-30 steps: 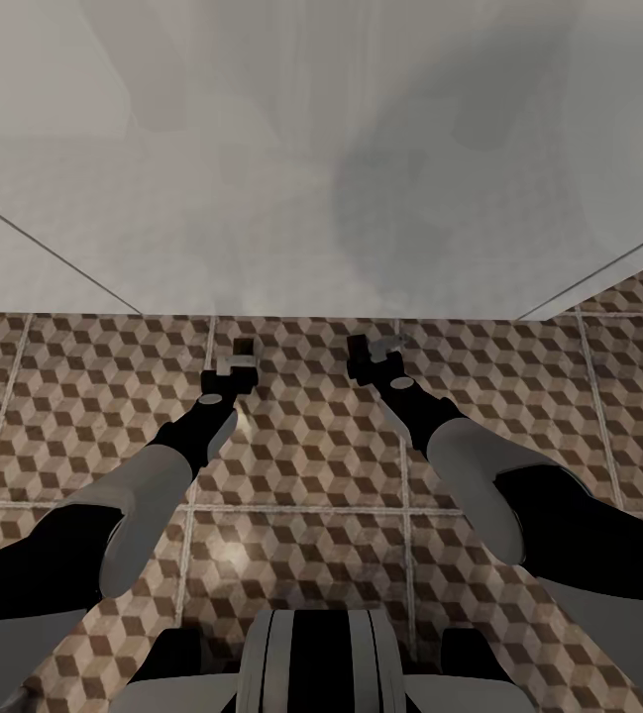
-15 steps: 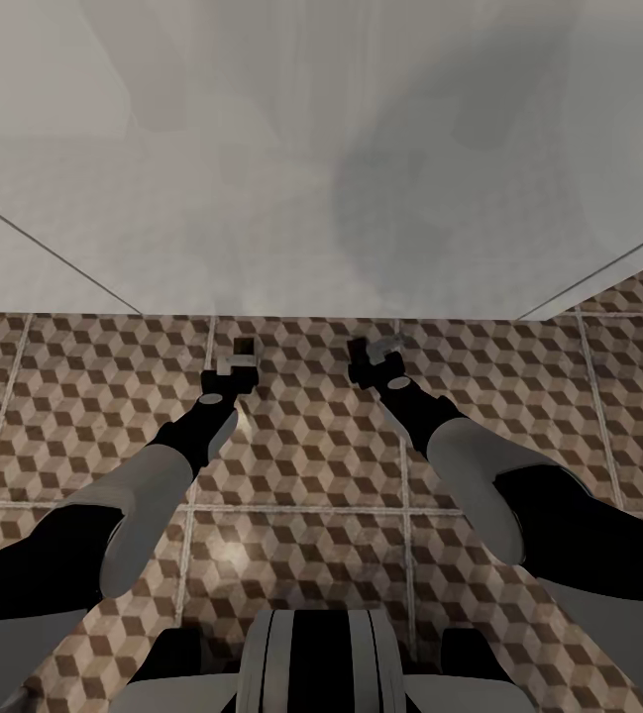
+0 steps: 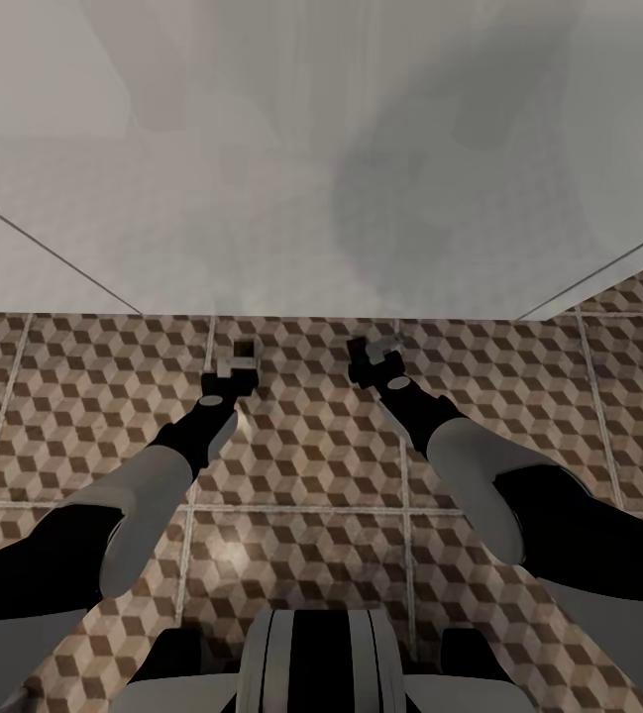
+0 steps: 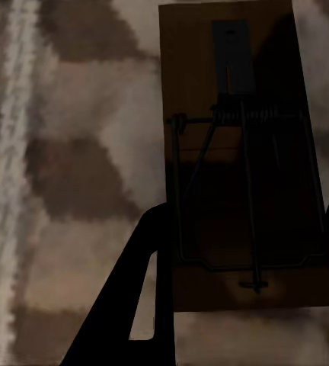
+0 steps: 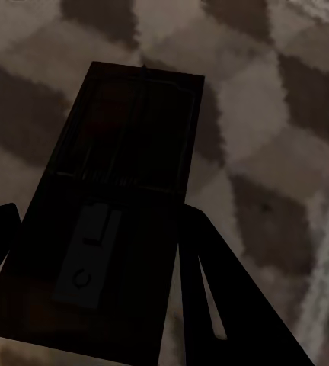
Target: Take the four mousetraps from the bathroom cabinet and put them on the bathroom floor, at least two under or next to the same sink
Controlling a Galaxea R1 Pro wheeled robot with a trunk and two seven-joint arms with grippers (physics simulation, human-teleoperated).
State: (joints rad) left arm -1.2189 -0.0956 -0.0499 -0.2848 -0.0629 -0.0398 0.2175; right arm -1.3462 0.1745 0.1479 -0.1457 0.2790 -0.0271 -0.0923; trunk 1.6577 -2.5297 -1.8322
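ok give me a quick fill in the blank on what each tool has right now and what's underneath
1. Seen from the left wrist, the left tool is shut on a wooden ____.
2. The right tool grips ____ mousetrap of its own.
3. Both arms hang over the cube-patterned ____.

Missing words: mousetrap; one; floor

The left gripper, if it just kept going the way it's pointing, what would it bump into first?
The left gripper already has a mousetrap between its fingers. Straight beyond that lies the cube-patterned bathroom floor, so probably the trap would meet the tiles first; how far off is unclear.
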